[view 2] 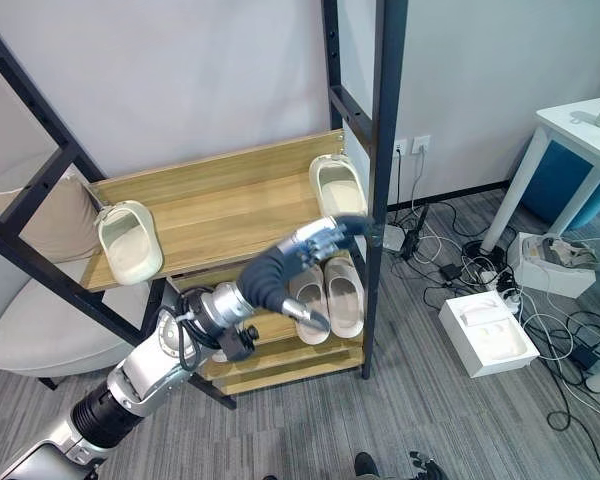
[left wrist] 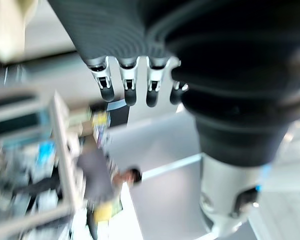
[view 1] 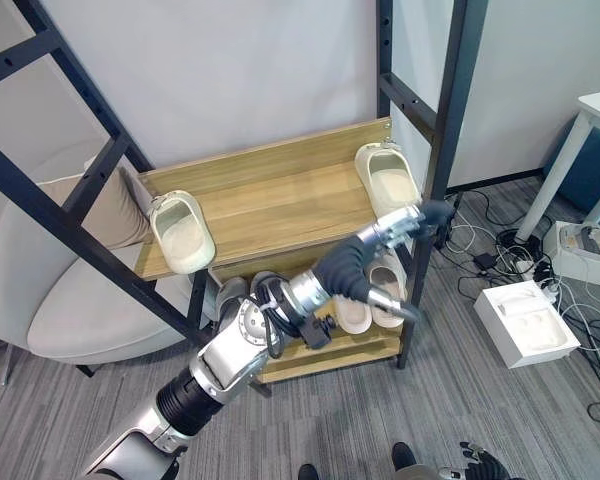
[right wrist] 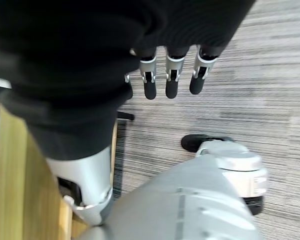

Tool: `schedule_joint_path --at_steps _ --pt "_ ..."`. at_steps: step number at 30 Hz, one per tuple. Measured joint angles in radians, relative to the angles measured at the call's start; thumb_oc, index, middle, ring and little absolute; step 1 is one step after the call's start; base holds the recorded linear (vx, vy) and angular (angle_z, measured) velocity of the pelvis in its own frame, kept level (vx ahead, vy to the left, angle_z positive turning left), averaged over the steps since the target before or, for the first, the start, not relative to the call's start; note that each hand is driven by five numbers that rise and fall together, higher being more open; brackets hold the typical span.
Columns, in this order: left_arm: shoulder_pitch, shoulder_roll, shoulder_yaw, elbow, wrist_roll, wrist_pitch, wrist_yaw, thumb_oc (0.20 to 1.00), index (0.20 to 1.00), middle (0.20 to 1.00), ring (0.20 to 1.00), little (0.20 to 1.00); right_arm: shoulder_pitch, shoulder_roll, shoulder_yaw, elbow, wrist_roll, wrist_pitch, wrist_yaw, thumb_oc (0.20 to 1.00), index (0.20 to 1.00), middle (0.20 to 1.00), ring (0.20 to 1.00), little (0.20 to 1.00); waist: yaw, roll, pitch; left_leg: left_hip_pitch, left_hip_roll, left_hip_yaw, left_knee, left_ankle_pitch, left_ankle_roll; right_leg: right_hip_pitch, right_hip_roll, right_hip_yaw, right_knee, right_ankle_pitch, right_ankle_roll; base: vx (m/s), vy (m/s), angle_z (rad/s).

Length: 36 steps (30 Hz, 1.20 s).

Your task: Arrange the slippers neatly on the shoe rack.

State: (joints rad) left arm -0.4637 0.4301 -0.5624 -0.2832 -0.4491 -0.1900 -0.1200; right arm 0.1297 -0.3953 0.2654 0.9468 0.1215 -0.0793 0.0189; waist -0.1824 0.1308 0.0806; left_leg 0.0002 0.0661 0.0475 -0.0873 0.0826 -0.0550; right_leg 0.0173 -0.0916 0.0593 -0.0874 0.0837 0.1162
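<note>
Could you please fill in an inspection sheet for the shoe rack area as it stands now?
Surface: wooden rack, top shelf bare in the middle.
Job's things: one slipper at the top shelf's left end, another at its right end, far apart; two pairs on the lower shelf.
Clutter: open white box on the carpet right of the rack.
Robot hands: left robot hand moving in front of the right slipper, fingers straight, holding nothing; right robot hand hanging over the carpet, fingers relaxed.
Cables: loose cords on the floor right of the rack.
Surroundings: grey chair with a cushion at left, white table at right.
</note>
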Motion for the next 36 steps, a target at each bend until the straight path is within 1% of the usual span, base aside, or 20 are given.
schedule_joint_path --at_steps 2,3,5,7,11,14,17,20,21,22,23,25,26,27,28,30,32,33,34,36 --pt "-0.036 0.005 0.029 0.027 0.047 -0.014 0.039 1.0 1.0 1.0 1.0 1.0 -0.003 0.003 0.001 0.005 0.005 0.0 -0.002 1.0 1.0 1.0 1.0 1.0 0.003 -0.003 0.003 0.003 0.0 -0.008 0.0 -0.001 -0.001 0.008 0.0 -0.006 0.0 -0.003 0.0 0.02 -0.034 0.13" --pt "-0.1 0.042 0.086 0.097 0.13 -0.022 0.113 1.0 1.0 1.0 1.0 1.0 -0.018 0.006 0.004 0.007 0.014 0.0 -0.003 1.0 1.0 1.0 1.0 1.0 0.002 0.001 0.003 0.004 0.0 -0.012 0.0 -0.001 -0.002 0.011 0.001 -0.008 0.0 -0.004 -0.001 0.03 -0.044 0.09" --pt "-0.142 0.075 0.137 0.167 0.206 -0.025 0.19 1.0 1.0 1.0 1.0 1.0 -0.029 0.005 0.001 0.009 0.018 -0.001 -0.01 1.0 1.0 1.0 1.0 1.0 0.003 0.009 0.004 0.005 0.0 -0.012 0.0 -0.001 -0.002 0.012 0.001 -0.009 0.0 -0.004 -0.002 0.0 -0.032 0.03" --pt "-0.163 0.089 0.154 0.235 0.291 -0.023 0.248 1.0 1.0 1.0 1.0 1.0 -0.032 0.006 0.002 0.01 0.018 0.0 -0.014 1.0 1.0 1.0 1.0 1.0 0.003 0.023 0.003 0.005 0.001 -0.012 0.0 0.006 -0.011 0.013 0.001 -0.01 -0.001 -0.005 -0.002 0.02 -0.013 0.01" --pt "-0.183 0.097 0.15 0.312 0.461 -0.013 0.324 1.0 1.0 1.0 1.0 1.0 -0.035 0.007 0.008 0.01 0.019 0.0 -0.019 1.0 1.0 1.0 1.0 1.0 0.0 0.031 0.003 0.008 0.001 -0.012 0.0 0.012 -0.008 0.015 0.002 -0.012 -0.001 -0.008 -0.004 0.0 0.0 0.0" --pt "-0.24 0.129 0.137 0.433 0.564 0.029 0.38 1.0 1.0 1.0 1.0 1.0 -0.042 0.007 0.021 0.01 0.038 0.0 -0.019 1.0 1.0 1.0 1.0 1.0 -0.001 0.031 0.004 0.012 0.002 -0.012 0.002 0.017 -0.01 0.018 0.003 -0.012 -0.001 -0.009 -0.005 0.0 -0.01 0.0" --pt "-0.292 0.202 0.124 0.5 0.667 0.06 0.404 1.0 1.0 1.0 1.0 1.0 -0.045 0.005 0.023 0.01 0.056 0.001 -0.02 1.0 1.0 1.0 1.0 1.0 -0.004 0.032 0.004 0.017 0.003 -0.012 0.0 0.014 -0.013 0.024 0.003 -0.013 -0.001 -0.009 -0.005 0.0 -0.013 0.0" --pt "-0.323 0.233 0.126 0.499 0.706 0.07 0.437 1.0 1.0 1.0 1.0 1.0 -0.047 0.005 0.032 0.01 0.057 0.001 -0.023 1.0 1.0 1.0 1.0 1.0 0.001 0.033 0.005 0.019 0.003 -0.014 0.0 0.013 -0.013 0.028 0.004 -0.016 -0.001 -0.009 -0.006 -0.02 -0.017 0.04" --pt "-0.325 0.247 0.125 0.503 0.712 0.068 0.438 1.0 1.0 1.0 1.0 1.0 -0.037 0.005 0.032 0.026 0.057 -0.003 -0.016 1.0 1.0 1.0 1.0 1.0 -0.003 0.033 0.007 0.019 0.003 -0.014 -0.001 0.007 -0.022 0.028 0.003 -0.017 -0.001 -0.01 -0.007 0.0 0.0 0.0" --pt "-0.326 0.3 0.119 0.502 0.733 0.071 0.437 1.0 1.0 1.0 1.0 1.0 -0.034 0.005 0.03 0.022 0.058 -0.005 -0.01 1.0 1.0 1.0 1.0 1.0 -0.002 0.033 0.007 0.02 0.003 -0.013 0.0 0.006 -0.023 0.029 0.004 -0.018 0.0 -0.011 -0.009 0.0 0.0 0.0" --pt "-0.324 0.311 0.134 0.497 0.743 0.076 0.438 1.0 1.0 1.0 1.0 1.0 -0.019 -0.001 0.034 0.0 0.057 0.008 -0.009 1.0 1.0 1.0 1.0 1.0 -0.002 0.036 0.008 0.019 0.003 -0.013 0.0 0.006 -0.023 0.028 0.004 -0.018 0.0 -0.011 -0.009 0.0 0.0 0.0" --pt "-0.325 0.333 0.158 0.494 0.753 0.088 0.449 1.0 1.0 1.0 1.0 1.0 0.03 -0.021 0.029 -0.087 0.056 0.003 -0.006 1.0 1.0 1.0 1.0 1.0 -0.002 0.037 0.011 0.019 0.003 -0.013 0.0 0.0 -0.015 0.029 0.004 -0.019 0.0 -0.013 -0.012 0.0 0.0 0.0" --pt "-0.326 0.355 0.156 0.517 0.769 0.092 0.447 1.0 1.0 1.0 1.0 1.0 0.046 -0.023 0.009 -0.066 0.056 -0.011 0.011 1.0 1.0 1.0 1.0 1.0 -0.01 0.036 0.011 0.019 0.003 -0.012 0.0 0.001 -0.017 0.028 0.003 -0.018 -0.001 -0.013 -0.012 -0.06 -0.026 -0.01" --pt "-0.329 0.38 0.145 0.526 0.783 0.092 0.445 1.0 1.0 1.0 1.0 1.0 0.034 -0.015 -0.015 -0.038 0.058 -0.015 0.019 1.0 1.0 1.0 1.0 1.0 -0.003 0.037 0.011 0.02 0.003 -0.013 0.0 0.002 -0.018 0.03 0.004 -0.019 0.0 -0.013 -0.011 0.0 0.0 0.0" --pt "-0.321 0.413 0.149 0.53 0.784 0.11 0.435 1.0 1.0 1.0 1.0 1.0 0.023 -0.024 -0.026 0.002 0.062 0.006 0.021 1.0 1.0 1.0 1.0 1.0 0.0 0.039 0.011 0.019 0.002 -0.017 0.0 0.011 -0.016 0.028 0.004 -0.02 0.005 -0.01 -0.007 0.0 0.0 0.0" --pt "-0.317 0.433 0.149 0.528 0.787 0.114 0.433 1.0 1.0 1.0 1.0 1.0 0.041 -0.032 -0.034 0.003 0.062 0.021 0.024 1.0 1.0 1.0 1.0 1.0 -0.002 0.037 0.013 0.02 0.003 -0.021 0.0 0.006 -0.022 0.034 0.004 -0.029 0.0 -0.013 -0.009 0.02 -0.021 0.11" --pt "-0.325 0.434 0.123 0.59 0.804 0.112 0.432 1.0 1.0 1.0 1.0 1.0 0.034 -0.047 -0.003 0.013 0.068 0.02 0.037 1.0 1.0 1.0 1.0 1.0 0.0 0.035 0.014 0.02 0.003 -0.027 0.0 0.006 -0.023 0.036 0.005 -0.032 0.0 -0.014 -0.01 -0.01 -0.031 0.1" --pt "-0.315 0.439 0.121 0.617 0.823 0.138 0.41 1.0 1.0 1.0 1.0 1.0 -0.023 -0.02 -0.024 0.121 0.069 0.008 0.041 1.0 1.0 1.0 1.0 1.0 0.005 0.038 0.02 0.02 0.003 -0.038 0.0 0.008 -0.024 0.038 0.005 -0.034 0.0 -0.013 -0.009 0.0 -0.037 0.03" --pt "-0.311 0.441 0.122 0.619 0.823 0.14 0.397 1.0 1.0 1.0 1.0 1.0 -0.048 -0.009 -0.043 0.155 0.075 0.033 0.032 1.0 1.0 1.0 1.0 1.0 0.006 0.036 0.022 0.019 0.003 -0.037 0.0 0.008 -0.025 0.038 0.006 -0.035 0.001 -0.013 -0.009 0.01 -0.034 0.05" --pt "-0.293 0.434 0.121 0.65 0.826 0.133 0.397 1.0 1.0 1.0 1.0 1.0 -0.016 -0.017 -0.008 0.084 0.075 0.039 0.027 1.0 1.0 1.0 1.0 1.0 0.0 0.037 0.023 0.021 0.005 -0.036 0.0 0.008 -0.026 0.04 0.007 -0.035 0.0 -0.014 -0.011 0.01 -0.03 0.06"
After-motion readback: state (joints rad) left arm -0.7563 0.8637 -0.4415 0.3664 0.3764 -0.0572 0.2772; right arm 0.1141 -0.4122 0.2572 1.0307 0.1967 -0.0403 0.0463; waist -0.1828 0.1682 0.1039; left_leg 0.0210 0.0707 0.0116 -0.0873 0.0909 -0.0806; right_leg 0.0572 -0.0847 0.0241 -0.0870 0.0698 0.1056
